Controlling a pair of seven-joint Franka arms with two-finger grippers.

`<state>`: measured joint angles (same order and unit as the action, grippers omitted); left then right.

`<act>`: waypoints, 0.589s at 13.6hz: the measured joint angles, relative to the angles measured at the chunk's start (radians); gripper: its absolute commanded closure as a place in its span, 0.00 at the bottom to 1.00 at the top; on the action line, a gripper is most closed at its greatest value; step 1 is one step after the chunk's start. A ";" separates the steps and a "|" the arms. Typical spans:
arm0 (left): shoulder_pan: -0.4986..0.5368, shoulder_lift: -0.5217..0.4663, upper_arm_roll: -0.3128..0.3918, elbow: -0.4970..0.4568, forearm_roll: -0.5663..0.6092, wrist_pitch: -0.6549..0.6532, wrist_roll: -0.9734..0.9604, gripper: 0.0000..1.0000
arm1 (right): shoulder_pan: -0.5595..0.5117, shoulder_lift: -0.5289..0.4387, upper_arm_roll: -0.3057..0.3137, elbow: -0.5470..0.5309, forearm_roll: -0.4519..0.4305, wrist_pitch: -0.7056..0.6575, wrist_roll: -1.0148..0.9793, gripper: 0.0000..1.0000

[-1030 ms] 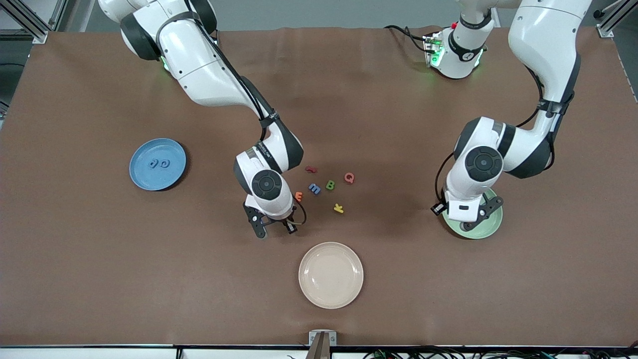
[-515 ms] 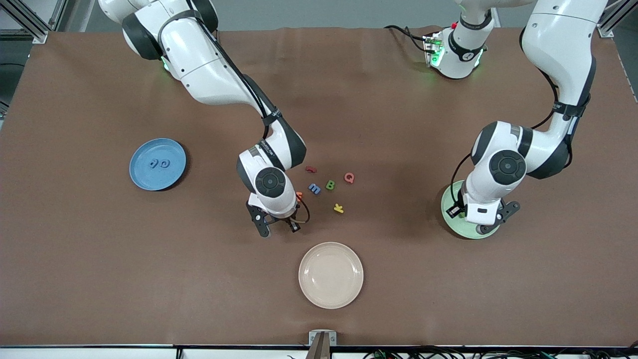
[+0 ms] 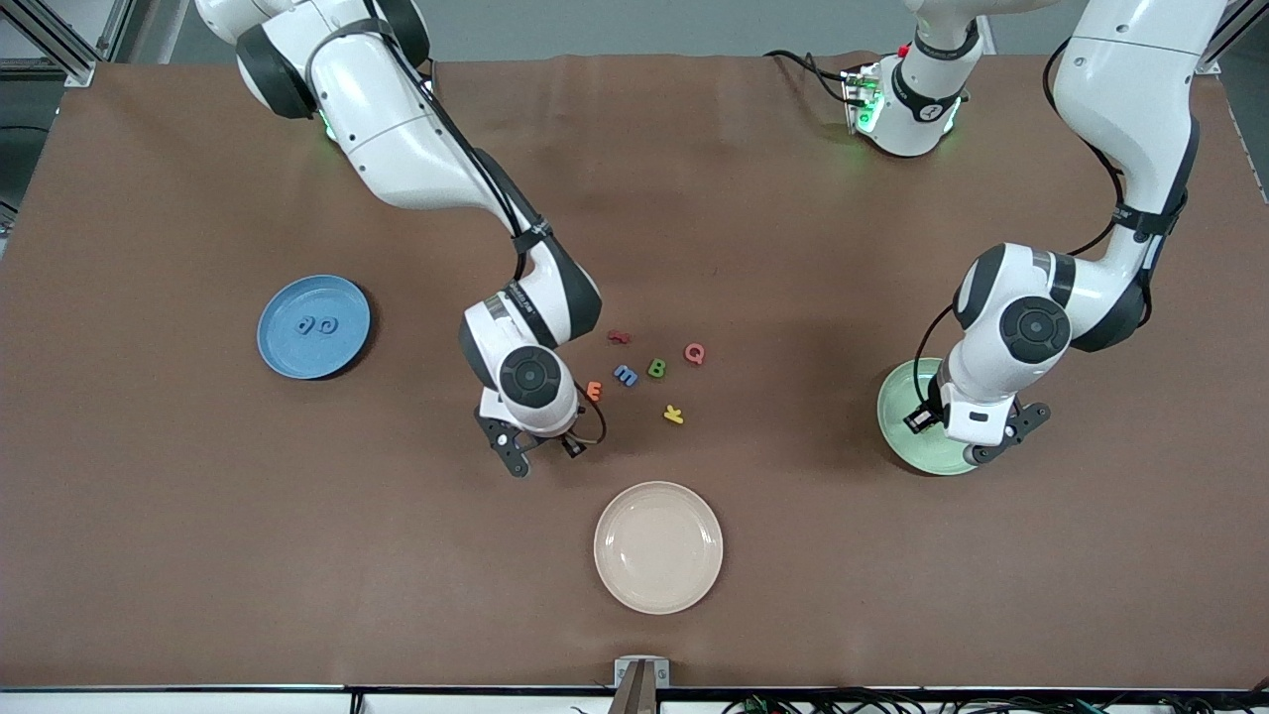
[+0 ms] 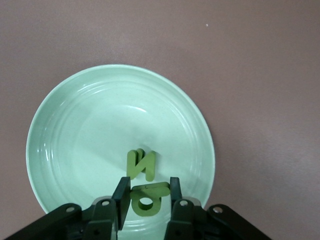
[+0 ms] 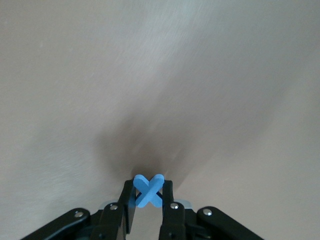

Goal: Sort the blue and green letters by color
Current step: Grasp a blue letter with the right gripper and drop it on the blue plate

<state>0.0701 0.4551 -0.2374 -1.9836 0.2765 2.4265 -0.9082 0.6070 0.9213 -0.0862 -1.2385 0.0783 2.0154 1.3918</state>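
My right gripper (image 3: 543, 454) is low at the table beside the orange letter and shut on a blue X-shaped letter (image 5: 148, 190), pinched between both fingers (image 5: 129, 197). My left gripper (image 3: 977, 446) hangs over the pale-green plate (image 3: 902, 407), shut on a green P-shaped letter (image 4: 146, 197). A green N (image 4: 141, 164) lies on that plate (image 4: 75, 130). A loose blue letter (image 3: 626, 375) and a green B (image 3: 656, 368) lie mid-table. Two blue letters (image 3: 315, 324) rest on the blue plate (image 3: 288, 352).
Among the loose letters are a red one (image 3: 619, 337), a pink Q (image 3: 695, 353), an orange E (image 3: 594, 390) and a yellow K (image 3: 673, 414). A cream plate (image 3: 658, 546) sits nearer the front camera.
The right gripper's fingers closed on the blue X. The left gripper carried its green letter across the green plate toward the left arm's end of the table.
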 measured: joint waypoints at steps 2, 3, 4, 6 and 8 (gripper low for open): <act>0.016 0.000 0.000 -0.021 0.000 0.029 0.018 1.00 | -0.039 -0.043 -0.005 0.003 0.000 -0.133 -0.137 0.98; 0.022 0.001 0.000 -0.029 0.000 0.042 0.023 1.00 | -0.064 -0.071 -0.007 0.003 0.000 -0.208 -0.192 0.98; 0.026 0.003 0.000 -0.034 0.000 0.056 0.025 1.00 | -0.089 -0.104 -0.009 -0.004 -0.005 -0.271 -0.244 0.99; 0.027 0.011 0.000 -0.039 0.000 0.076 0.025 1.00 | -0.131 -0.196 -0.013 -0.086 -0.033 -0.305 -0.344 0.99; 0.028 0.017 0.000 -0.039 0.000 0.084 0.025 1.00 | -0.162 -0.308 -0.016 -0.243 -0.049 -0.264 -0.444 0.98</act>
<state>0.0978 0.4722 -0.2375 -2.0230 0.2766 2.5105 -0.8835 0.4448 0.6137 -0.1025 -1.4813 0.0291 1.7516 0.9474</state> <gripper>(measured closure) 0.639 0.744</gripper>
